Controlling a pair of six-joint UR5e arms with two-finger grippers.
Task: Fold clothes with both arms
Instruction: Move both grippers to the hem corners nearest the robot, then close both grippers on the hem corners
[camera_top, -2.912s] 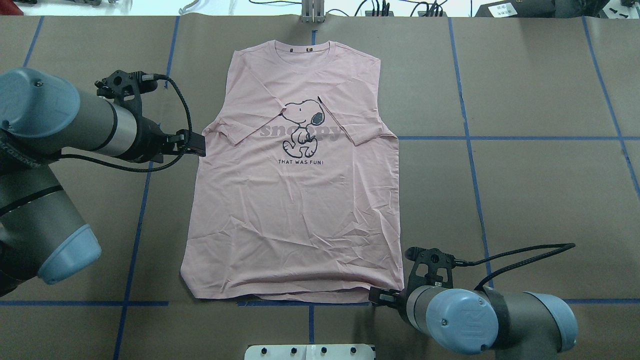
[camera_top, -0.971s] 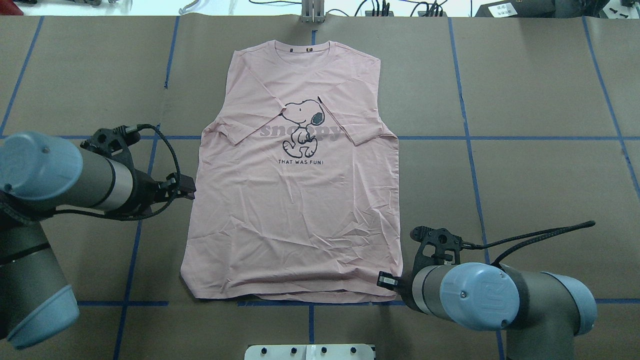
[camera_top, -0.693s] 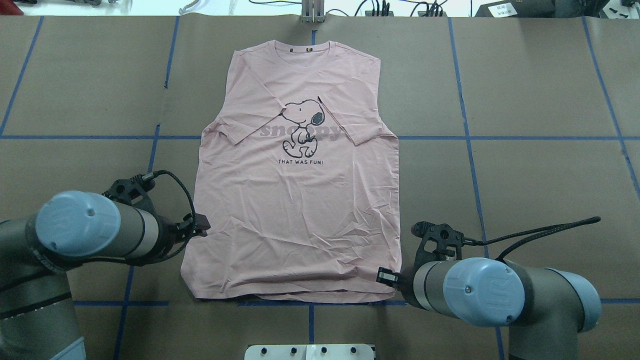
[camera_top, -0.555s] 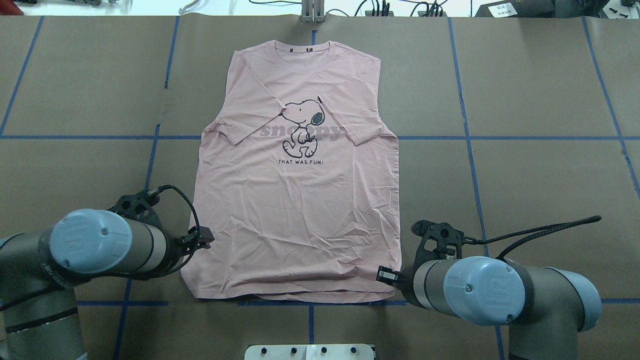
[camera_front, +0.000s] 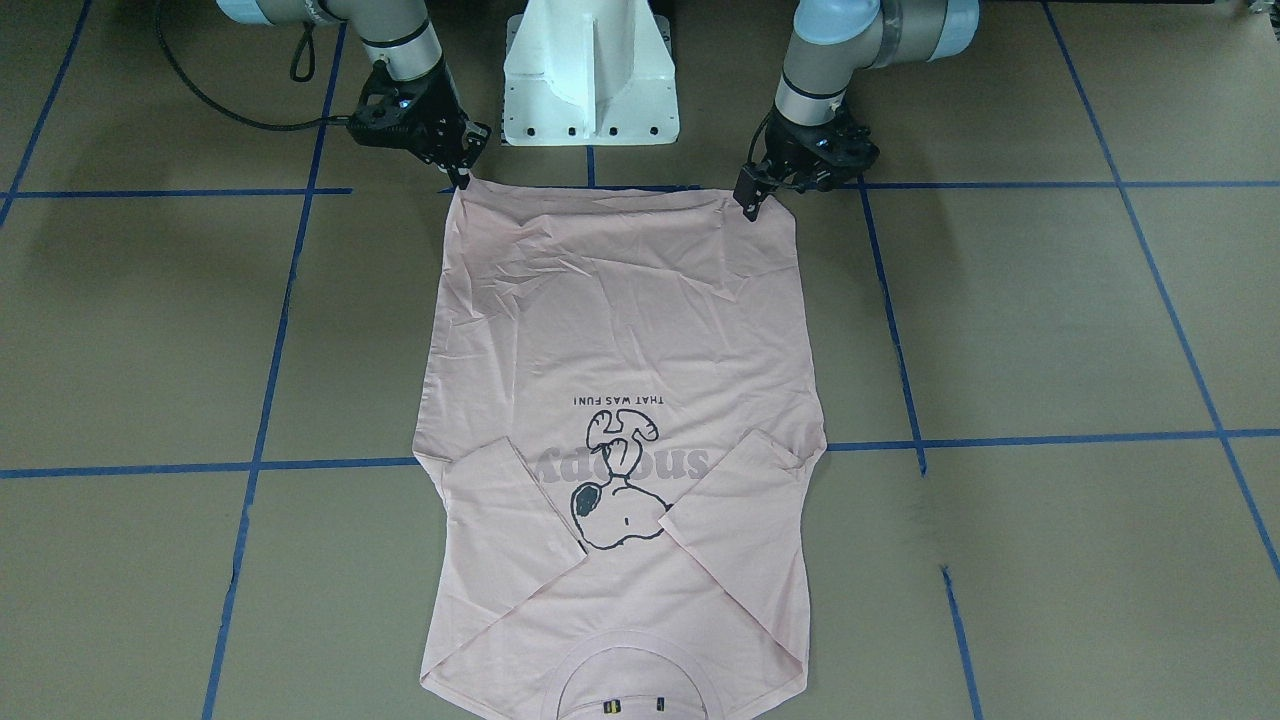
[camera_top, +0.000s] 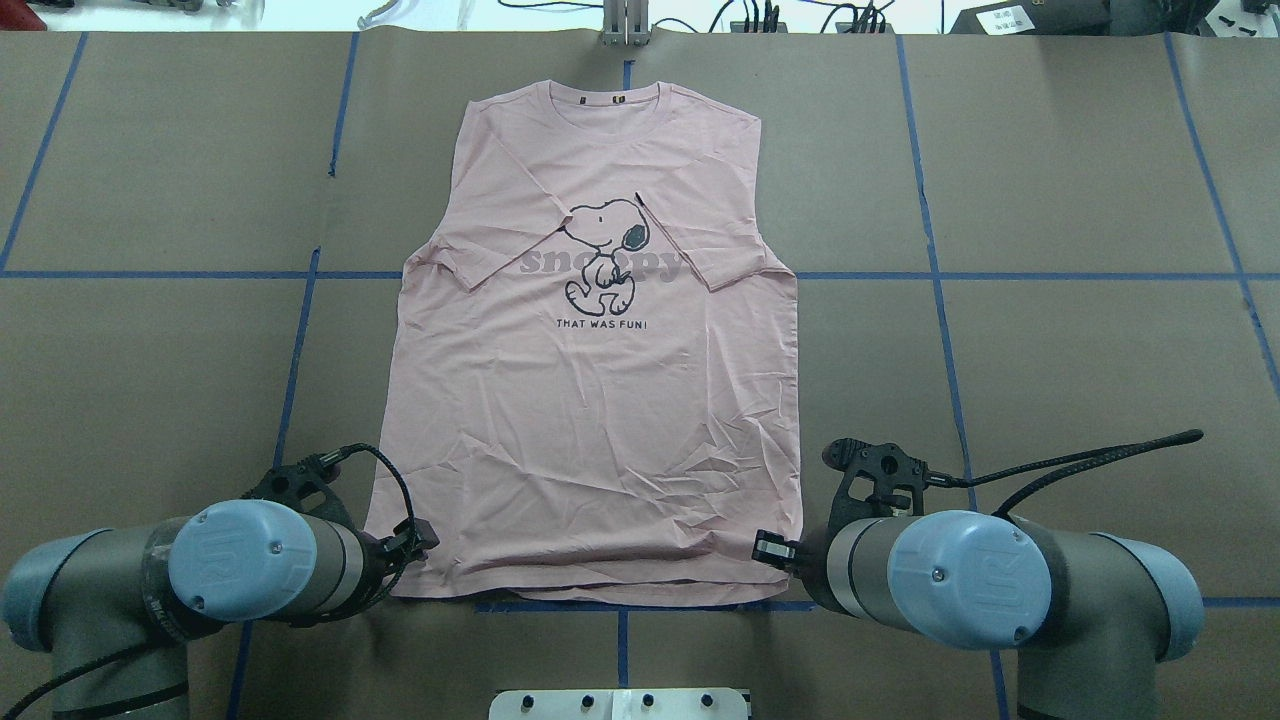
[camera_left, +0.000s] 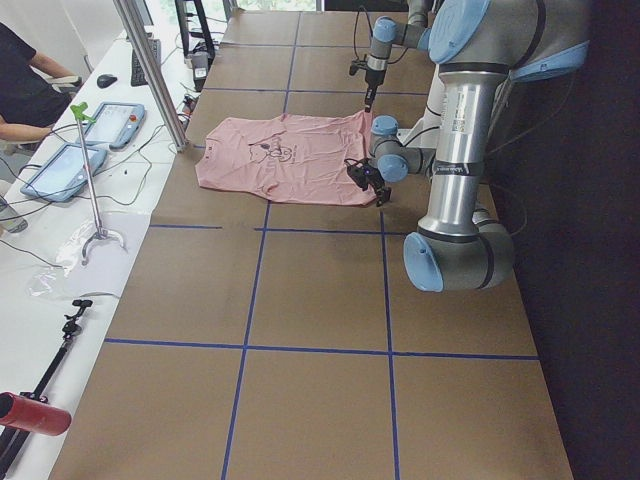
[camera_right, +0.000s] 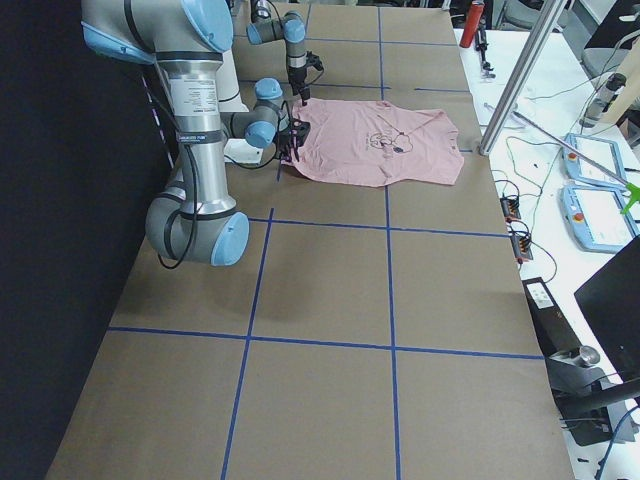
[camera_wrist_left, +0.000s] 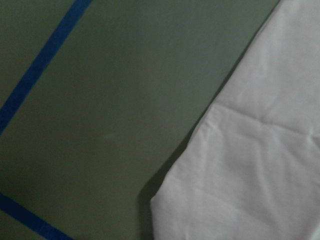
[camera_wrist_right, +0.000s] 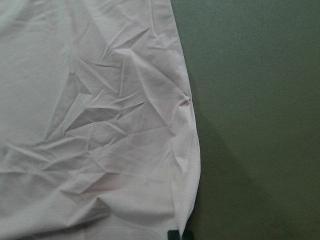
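Left jaws reached the T-shirt (camera_top: 590, 420) hem corner, opposite right jaws.

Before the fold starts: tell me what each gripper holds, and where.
The right gripper holds the T-shirt, the left gripper nothing yet. The left gripper and right gripper sit at the T-shirt's hem corners; the cloth lies flat except for the corner raised by the right gripper.

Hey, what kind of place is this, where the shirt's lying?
Most likely a robotics lab: the left arm and right arm stand at a table papered brown and gridded with blue tape, and a white side bench holds tablet-like control pendants.
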